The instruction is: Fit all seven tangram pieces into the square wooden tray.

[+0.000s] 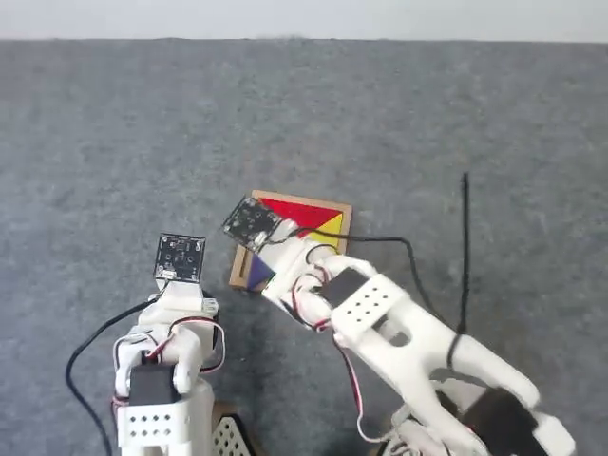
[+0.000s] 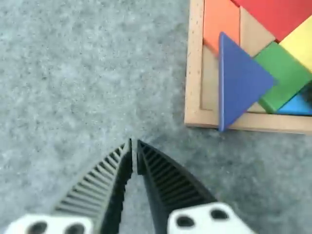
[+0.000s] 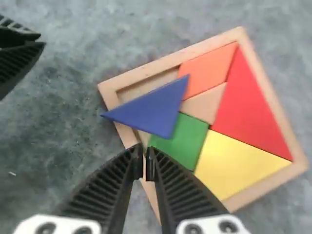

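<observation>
The square wooden tray [image 3: 170, 59] [image 2: 195, 63] [image 1: 313, 198] holds an orange piece [image 3: 207, 70], a red triangle [image 3: 243, 107], a yellow triangle [image 3: 234, 163] and a green square [image 3: 183, 139]. A light blue piece [image 2: 295, 105] lies beside the green one. The dark blue triangle [image 3: 148, 109] [image 2: 239, 80] lies askew, resting on the other pieces with one tip sticking out over the tray's rim. My right gripper [image 3: 145, 148] is shut and empty, just above the rim beside that triangle. My left gripper [image 2: 134, 144] is shut and empty over the carpet, a short way off the tray's corner.
Grey carpet [image 1: 114, 142] surrounds the tray. The left gripper's black fingers [image 3: 14, 48] show at the right wrist view's edge. A black cable [image 1: 465, 247] sticks up from the right arm to the right of the tray, and the right arm [image 1: 380, 309] reaches in over the tray's near side.
</observation>
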